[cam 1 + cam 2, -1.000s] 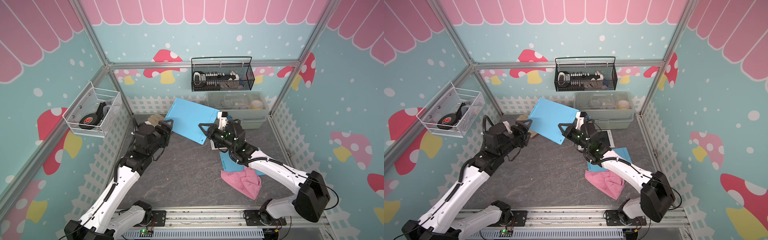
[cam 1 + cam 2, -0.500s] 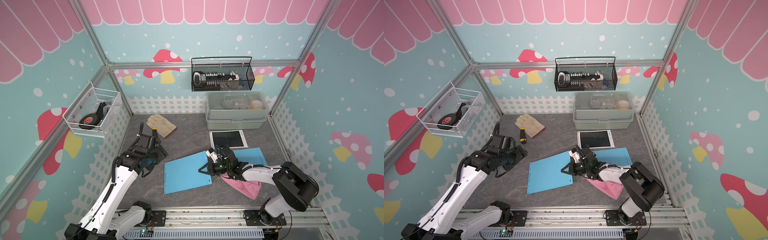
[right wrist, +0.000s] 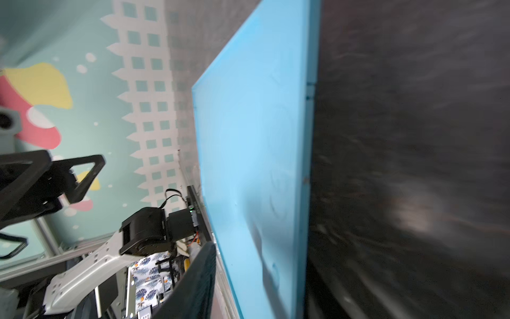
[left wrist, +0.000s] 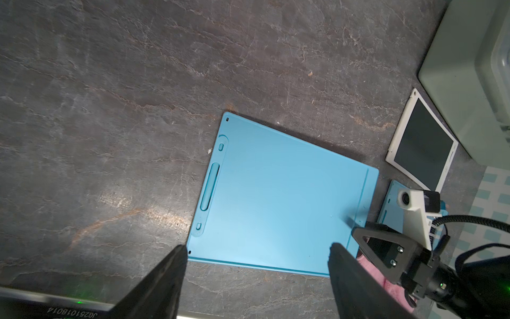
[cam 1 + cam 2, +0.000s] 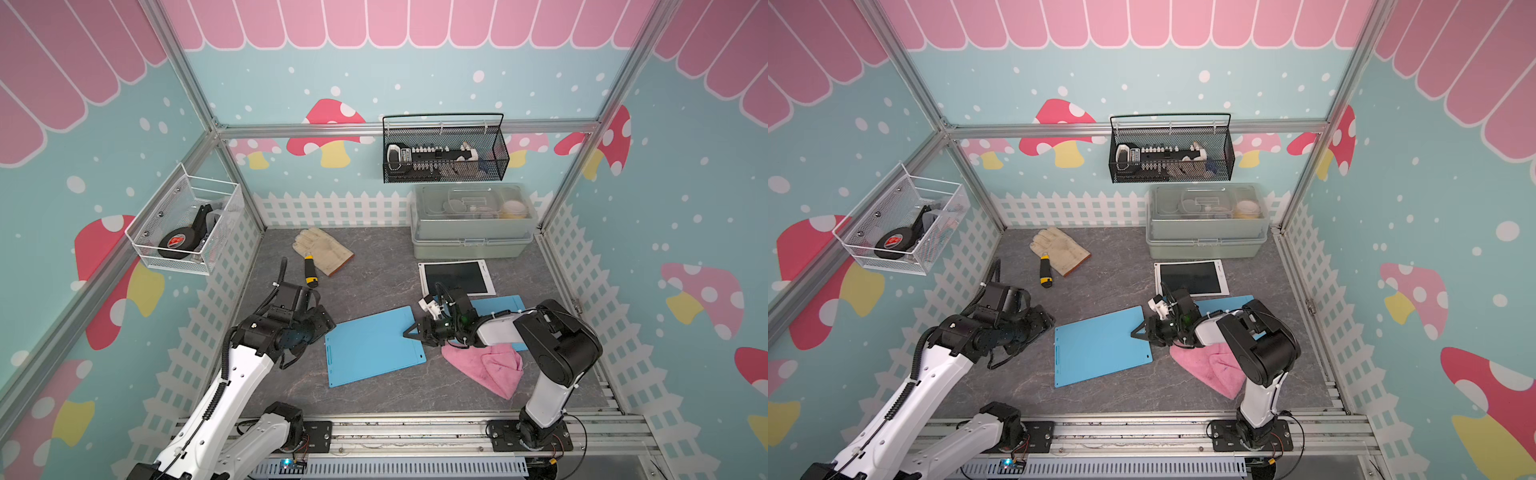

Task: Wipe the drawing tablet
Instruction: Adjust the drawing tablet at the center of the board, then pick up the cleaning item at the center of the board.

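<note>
The blue drawing tablet (image 5: 374, 345) (image 5: 1100, 347) lies flat on the table's front middle, plain blue side up. My right gripper (image 5: 415, 331) (image 5: 1140, 332) sits low at its right edge. In the right wrist view one finger (image 3: 198, 276) stands a little off the tablet's face (image 3: 254, 138); the other finger is hidden, so the jaws look open. My left gripper (image 5: 326, 323) (image 4: 258, 265) hovers open just left of the tablet, touching nothing. A pink cloth (image 5: 490, 368) (image 5: 1212, 368) lies crumpled beside the right arm.
A white-framed tablet with a dark screen (image 5: 455, 277) and another blue board (image 5: 505, 305) lie behind the right arm. A work glove (image 5: 322, 249) and a yellow utility knife (image 5: 309, 276) lie at back left. A grey-green storage box (image 5: 471, 243) stands at back right.
The right gripper has brought the blue tablet down from the air at the back to lie flat on the table, and its jaws have loosened. The left arm has dropped beside the tablet.
</note>
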Robot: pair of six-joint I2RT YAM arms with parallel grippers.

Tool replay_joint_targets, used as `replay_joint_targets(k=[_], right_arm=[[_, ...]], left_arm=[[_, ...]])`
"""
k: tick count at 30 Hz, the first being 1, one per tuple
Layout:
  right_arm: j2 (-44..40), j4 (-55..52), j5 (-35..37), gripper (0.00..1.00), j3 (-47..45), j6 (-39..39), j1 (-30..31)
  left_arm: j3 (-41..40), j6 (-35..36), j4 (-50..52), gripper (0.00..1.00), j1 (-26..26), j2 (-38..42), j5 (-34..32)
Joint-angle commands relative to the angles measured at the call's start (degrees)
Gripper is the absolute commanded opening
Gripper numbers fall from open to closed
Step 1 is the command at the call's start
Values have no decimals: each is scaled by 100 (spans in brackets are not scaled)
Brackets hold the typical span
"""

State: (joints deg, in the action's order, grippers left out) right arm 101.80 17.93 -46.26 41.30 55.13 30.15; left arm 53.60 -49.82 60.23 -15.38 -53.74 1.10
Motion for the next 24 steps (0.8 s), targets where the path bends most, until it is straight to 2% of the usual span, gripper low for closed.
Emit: replay_joint_targets(k=[1,3,4,6,7,9,12,17,24], right_arm=[[-610,-2635,808,50,839,-1605,-115],[-1075,-3994,1993,54,1338,-1987,-120],[-1303,-4520,2724,60,1486,-1995,-121],[-1916,-5503,4434,79,1607,-1681,-119],[-2162,-5758,4922,87,1546,-1492,-115],[-2662,-6094,5657,93,1232,-1011,-104],[-3107,-6382,6027,93,600,-203,-66],[-3125,-6224,5911,93,-142,646,-73],[-2723,-5977,5717,93,-447,798,-79]], left_arm=[[-69,165,80,80,26,9,21],[-121,183,73,80,22,-31,37],[-147,190,58,80,26,-64,56],[-252,183,32,79,30,-136,109],[-300,179,1,79,22,-197,168],[-434,136,-58,78,8,-315,250],[-599,38,-184,76,-59,-419,276],[-819,-171,-302,73,-278,-719,276],[-910,-429,-496,73,-769,-922,161]])
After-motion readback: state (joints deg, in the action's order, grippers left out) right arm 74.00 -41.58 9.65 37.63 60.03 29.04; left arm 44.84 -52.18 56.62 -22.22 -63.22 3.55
